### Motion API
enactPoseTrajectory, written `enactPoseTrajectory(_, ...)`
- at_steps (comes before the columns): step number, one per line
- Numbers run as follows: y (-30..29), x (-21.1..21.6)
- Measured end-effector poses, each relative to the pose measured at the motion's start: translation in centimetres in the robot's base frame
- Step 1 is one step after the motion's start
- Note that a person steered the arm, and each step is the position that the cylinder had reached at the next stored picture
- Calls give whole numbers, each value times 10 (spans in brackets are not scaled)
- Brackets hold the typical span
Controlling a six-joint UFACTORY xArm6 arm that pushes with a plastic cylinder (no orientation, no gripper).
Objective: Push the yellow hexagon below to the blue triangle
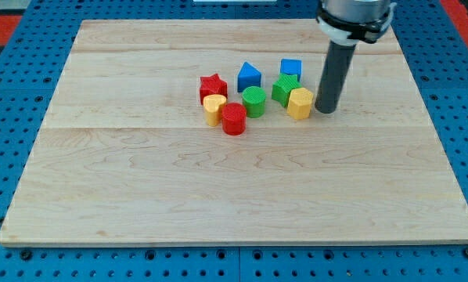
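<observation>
Camera view: my tip [328,110] set just right of the yellow hexagon [300,103].

On the worktop [218,196] the hexagon sits right of the green block [285,88], well right of the blue triangle [249,77]; the green cylinder [254,102] occupies the spot below the triangle, so the push is hardly begun. My rod stands upright; I carry no hand, holding nothing.

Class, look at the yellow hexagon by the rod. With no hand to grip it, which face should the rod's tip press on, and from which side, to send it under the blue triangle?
Press the yellow hexagon on its face toward the view's right, pushing leftward. My tip sits just right of it already. The blue triangle lies up and to the left, but the green cylinder occupies the spot below it, so it will probably be shoved along.
</observation>
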State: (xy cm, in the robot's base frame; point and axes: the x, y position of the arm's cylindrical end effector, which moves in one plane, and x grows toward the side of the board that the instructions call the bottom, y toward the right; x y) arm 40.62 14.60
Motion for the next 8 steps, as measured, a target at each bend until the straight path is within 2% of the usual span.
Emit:
enactPoseTrajectory(2,-2,-34)
enactPoseTrajectory(5,-39,-9)
enactPoseTrajectory(7,-38,-1)
enactPoseTrajectory(8,-33,24)
